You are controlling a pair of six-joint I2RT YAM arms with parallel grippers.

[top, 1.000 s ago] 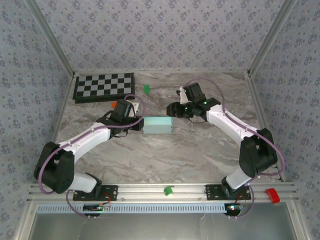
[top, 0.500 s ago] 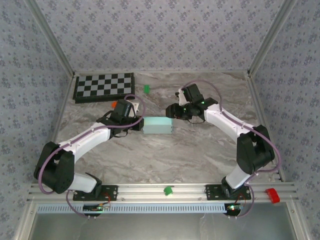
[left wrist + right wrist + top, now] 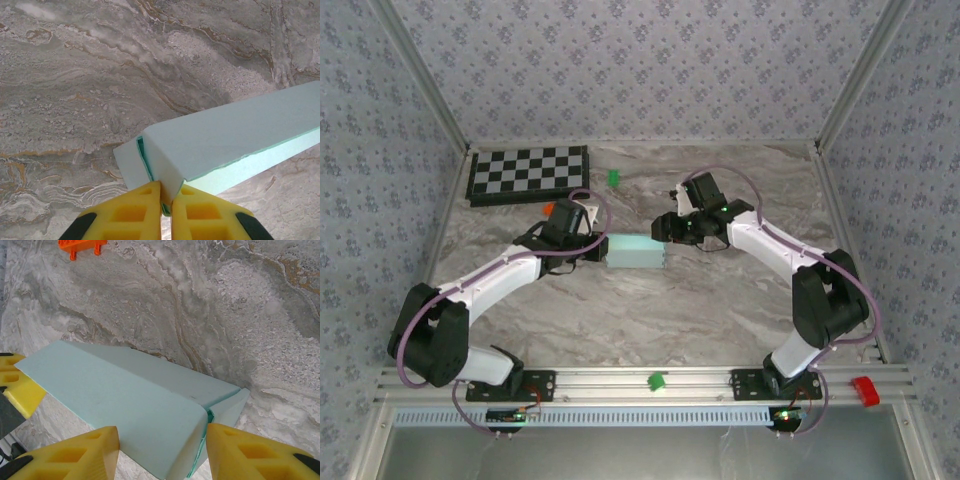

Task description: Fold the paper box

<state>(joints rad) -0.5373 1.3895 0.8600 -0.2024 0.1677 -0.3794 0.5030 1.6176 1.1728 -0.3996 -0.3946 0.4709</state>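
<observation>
pale blue paper box lying around the middle of the table, left claw pinched shut on the flap at its left end, right claw roughly half open, straddling the box's right end

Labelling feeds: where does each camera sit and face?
Top external: above, behind the bases, looking down; both arms, left gripper and right gripper at the ends of the paper box.
Left wrist: faces along its yellow fingers, pinching one end.
Right wrist: faces along its fingers, straddling the other end.
All share the box.
</observation>
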